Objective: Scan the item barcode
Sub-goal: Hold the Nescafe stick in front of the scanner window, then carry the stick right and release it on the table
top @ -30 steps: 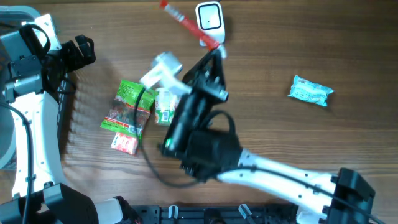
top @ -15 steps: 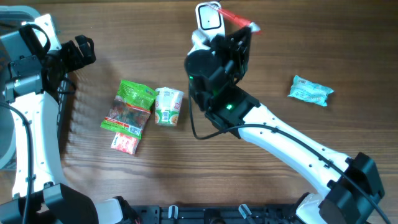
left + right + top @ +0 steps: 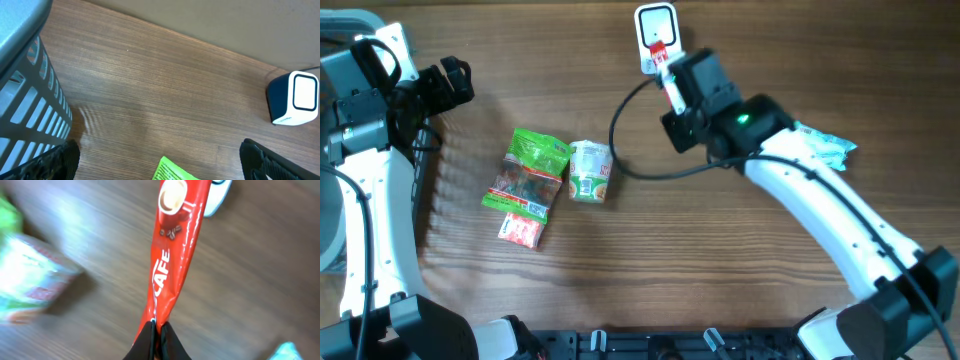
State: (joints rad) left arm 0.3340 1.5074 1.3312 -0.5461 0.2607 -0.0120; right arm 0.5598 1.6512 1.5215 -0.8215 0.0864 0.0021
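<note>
Coffee sachet (image 3: 172, 255), a red glossy stick printed "CAFE" with a cup picture, hangs above the counter (image 3: 650, 270), clenched at its lower end by the right pincer (image 3: 156, 335). Its far tip reaches the white scanner (image 3: 656, 28) at the counter's back edge; whether they touch I cannot tell. The left pincer (image 3: 448, 84) is released, jaws spread wide, hovering near a slatted basket (image 3: 30, 100) at the far left. A green snack bag (image 3: 530, 170) and a small green-and-white cup (image 3: 590, 170) lie side by side mid-counter. A teal packet (image 3: 835, 150) sits partly behind the right arm
</note>
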